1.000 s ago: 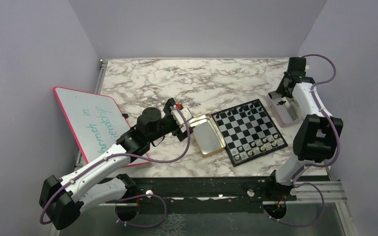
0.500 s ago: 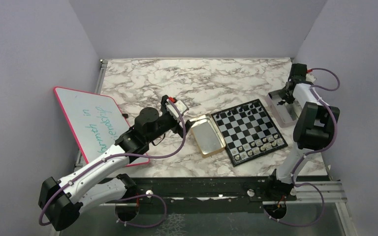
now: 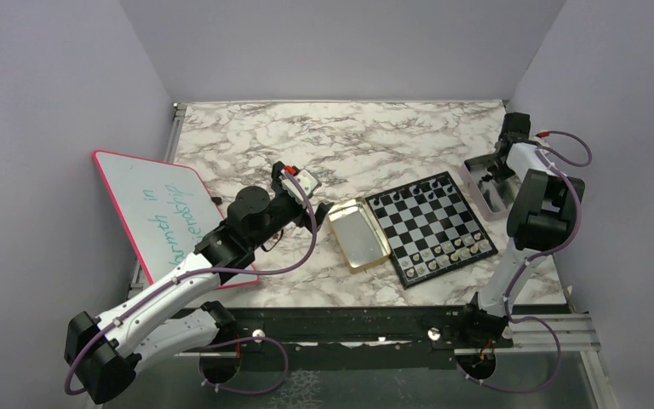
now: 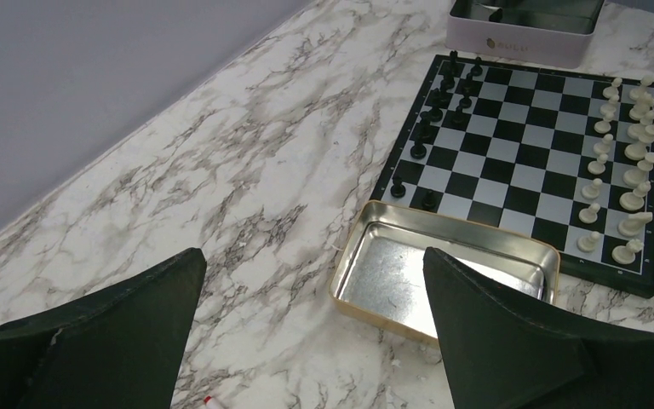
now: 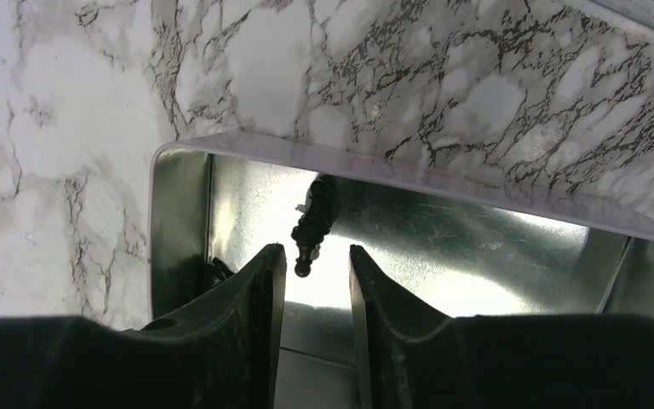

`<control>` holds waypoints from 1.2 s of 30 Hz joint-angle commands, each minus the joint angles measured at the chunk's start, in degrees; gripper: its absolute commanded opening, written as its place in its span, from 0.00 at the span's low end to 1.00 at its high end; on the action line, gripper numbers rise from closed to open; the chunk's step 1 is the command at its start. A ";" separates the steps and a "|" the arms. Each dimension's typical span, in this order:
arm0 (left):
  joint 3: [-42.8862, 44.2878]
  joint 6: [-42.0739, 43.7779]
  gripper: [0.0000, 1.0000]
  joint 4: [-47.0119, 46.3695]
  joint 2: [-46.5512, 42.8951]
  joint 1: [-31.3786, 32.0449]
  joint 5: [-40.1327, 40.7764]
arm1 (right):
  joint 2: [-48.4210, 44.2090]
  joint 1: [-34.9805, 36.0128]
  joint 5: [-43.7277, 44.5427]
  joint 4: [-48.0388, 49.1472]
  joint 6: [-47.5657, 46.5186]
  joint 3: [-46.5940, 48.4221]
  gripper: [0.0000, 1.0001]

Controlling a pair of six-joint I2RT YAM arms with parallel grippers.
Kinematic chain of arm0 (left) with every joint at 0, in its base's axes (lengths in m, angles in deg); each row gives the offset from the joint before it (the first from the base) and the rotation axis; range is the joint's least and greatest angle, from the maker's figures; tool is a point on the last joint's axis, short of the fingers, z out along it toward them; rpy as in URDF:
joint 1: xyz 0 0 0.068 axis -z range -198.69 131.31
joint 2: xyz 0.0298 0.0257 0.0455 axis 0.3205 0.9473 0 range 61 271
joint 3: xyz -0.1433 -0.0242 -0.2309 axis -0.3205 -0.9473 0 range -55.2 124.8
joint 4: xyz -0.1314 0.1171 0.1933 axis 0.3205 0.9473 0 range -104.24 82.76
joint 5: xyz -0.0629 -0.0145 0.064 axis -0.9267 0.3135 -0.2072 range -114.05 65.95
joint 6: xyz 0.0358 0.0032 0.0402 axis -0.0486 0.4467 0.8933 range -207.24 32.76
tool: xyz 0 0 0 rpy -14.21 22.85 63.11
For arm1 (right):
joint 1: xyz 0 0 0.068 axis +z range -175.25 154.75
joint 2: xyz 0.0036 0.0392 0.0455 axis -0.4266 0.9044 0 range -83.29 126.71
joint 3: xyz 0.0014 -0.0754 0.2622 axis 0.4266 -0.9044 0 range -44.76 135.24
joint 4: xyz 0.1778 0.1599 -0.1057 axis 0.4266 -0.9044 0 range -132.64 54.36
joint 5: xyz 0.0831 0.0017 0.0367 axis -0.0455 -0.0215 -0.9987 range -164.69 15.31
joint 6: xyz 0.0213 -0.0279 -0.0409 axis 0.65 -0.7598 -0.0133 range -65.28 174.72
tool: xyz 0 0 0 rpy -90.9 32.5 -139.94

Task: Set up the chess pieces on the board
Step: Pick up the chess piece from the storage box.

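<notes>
Left wrist view: board [image 4: 528,162] carries white pieces [image 4: 630,153] in two rows; black pieces [image 4: 443,111] only partly set. Another black piece [image 5: 311,226] lies in tin [image 5: 477,247], just ahead of right gripper [image 5: 317,281], jaws slightly apart, holding nothing. Left gripper [image 4: 306,324] spread wide, empty.

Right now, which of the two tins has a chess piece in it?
The pale tin under the right gripper: a black piece lies inside it. The gold tin looks empty.
</notes>
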 commanded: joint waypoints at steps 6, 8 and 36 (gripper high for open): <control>-0.19 0.89 0.99 -1.11 -0.41 0.11 0.00 | 3.02 -0.95 1.85 -0.13 2.74 2.73 0.41; -0.24 0.95 0.99 -1.13 -0.44 0.11 -1.05 | 3.34 -1.05 1.51 0.06 2.73 2.91 0.41; -0.25 1.51 0.99 -0.96 0.07 0.11 -2.72 | 7.33 -1.41 -2.08 -1.38 4.18 4.91 0.38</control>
